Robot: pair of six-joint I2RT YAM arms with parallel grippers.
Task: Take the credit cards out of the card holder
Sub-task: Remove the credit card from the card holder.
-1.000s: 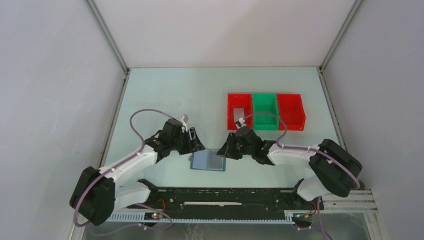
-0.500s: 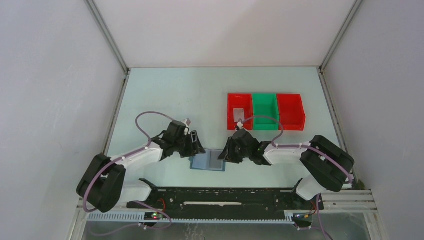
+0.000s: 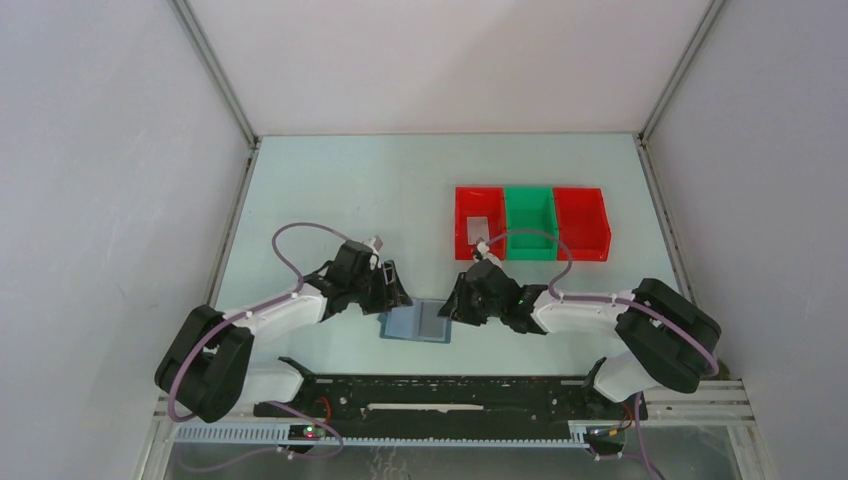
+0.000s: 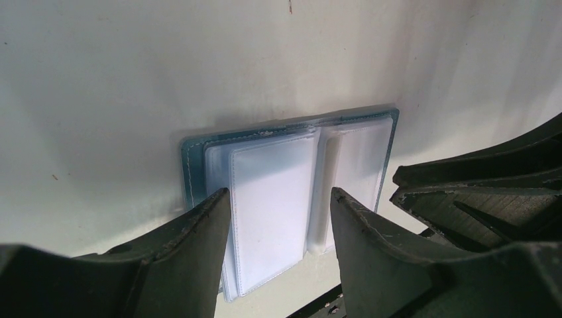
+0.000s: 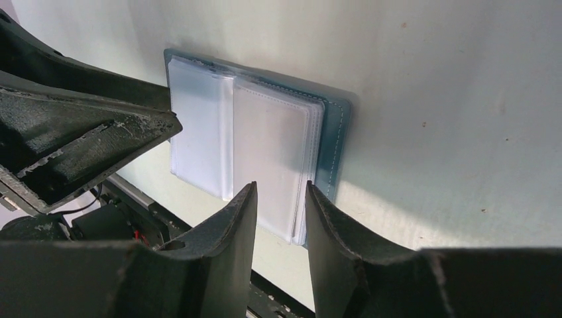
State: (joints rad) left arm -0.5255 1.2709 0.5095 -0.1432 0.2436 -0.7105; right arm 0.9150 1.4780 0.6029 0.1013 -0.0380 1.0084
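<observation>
Top view: the card holder is laid open on the tabletop, between the left end effector and the right end effector. A grey credit card is seen in the left red bin.
Left wrist view: left end effector released, jaws spread wide above the holder's clear sleeves.
Right wrist view: right end effector released, jaws narrowly parted, nothing gripped, poised over the holder's near edge.

We log a pale green table, plain white walls at 9, 12 and 3 o'clock, metal corner posts and soft, even light.
</observation>
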